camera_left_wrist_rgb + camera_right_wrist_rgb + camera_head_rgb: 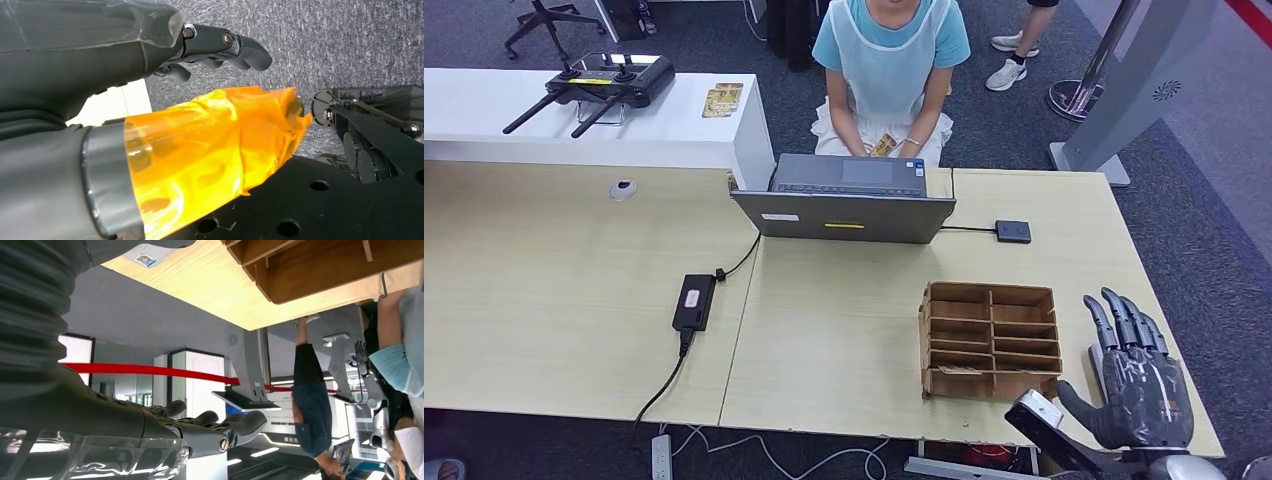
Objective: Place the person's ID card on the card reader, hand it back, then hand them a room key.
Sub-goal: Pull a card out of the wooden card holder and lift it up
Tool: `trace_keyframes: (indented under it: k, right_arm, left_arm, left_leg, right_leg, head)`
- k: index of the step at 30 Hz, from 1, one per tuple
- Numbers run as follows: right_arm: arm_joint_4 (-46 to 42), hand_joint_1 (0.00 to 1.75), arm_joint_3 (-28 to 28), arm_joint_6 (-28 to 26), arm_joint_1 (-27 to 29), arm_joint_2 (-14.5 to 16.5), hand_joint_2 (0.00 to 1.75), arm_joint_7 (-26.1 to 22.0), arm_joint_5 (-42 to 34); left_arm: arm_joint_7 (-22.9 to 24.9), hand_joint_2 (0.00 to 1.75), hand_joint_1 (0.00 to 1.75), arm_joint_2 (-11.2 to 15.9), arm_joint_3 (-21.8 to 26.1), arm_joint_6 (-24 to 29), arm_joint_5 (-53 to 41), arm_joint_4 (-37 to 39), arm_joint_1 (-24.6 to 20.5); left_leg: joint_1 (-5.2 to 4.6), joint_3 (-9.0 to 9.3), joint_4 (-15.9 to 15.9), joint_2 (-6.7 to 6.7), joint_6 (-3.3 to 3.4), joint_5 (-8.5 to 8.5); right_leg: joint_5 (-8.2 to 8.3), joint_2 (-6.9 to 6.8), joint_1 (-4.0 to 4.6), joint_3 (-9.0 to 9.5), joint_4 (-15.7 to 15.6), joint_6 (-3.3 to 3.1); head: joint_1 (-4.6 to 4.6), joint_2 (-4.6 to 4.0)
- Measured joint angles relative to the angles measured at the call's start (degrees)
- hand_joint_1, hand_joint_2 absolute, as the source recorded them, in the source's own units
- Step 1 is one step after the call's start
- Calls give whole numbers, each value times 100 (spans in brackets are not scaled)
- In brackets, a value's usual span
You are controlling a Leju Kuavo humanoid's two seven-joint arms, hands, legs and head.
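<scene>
Beside the slotted wooden organizer (990,340), the dark right hand (1136,385) hovers spread, empty.

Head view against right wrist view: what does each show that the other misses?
Head view alone: the laptop, the small black card reader, the black power brick, and the card held by the seated person. Right wrist view alone: a standing person in dark clothes. Both: the right hand with fingers spread and holding nothing, the wooden organizer, a red barrier band, and the desk.
</scene>
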Motion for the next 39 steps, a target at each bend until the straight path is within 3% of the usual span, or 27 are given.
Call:
trace_keyframes:
  k: [11, 25, 39]
  right_arm:
    - [308, 0, 432, 281, -469, -72, 175, 40, 101]
    - [481, 0, 626, 328, -603, -174, 175, 143, -74]
    - [491, 0, 645, 707, -608, -302, 175, 268, -357]
  left_arm:
    - [10, 0, 0, 30, -76, 16, -10, 0, -17]
    - [11, 0, 0, 42, -78, 14, 60, 0, -18]
    - [11, 0, 0, 44, -78, 14, 145, 0, -18]
  left_leg:
    - [0, -1, 0, 0, 0, 0]
    - [0, 0, 0, 0, 0, 0]
    - [-1, 0, 0, 0, 0, 0]
  right_leg:
    - [0, 0, 0, 0, 0, 0]
    - [0, 0, 0, 0, 0, 0]
    - [0, 0, 0, 0, 0, 0]
  head:
    - [1, -1]
    - [1, -1]
    - [1, 1]
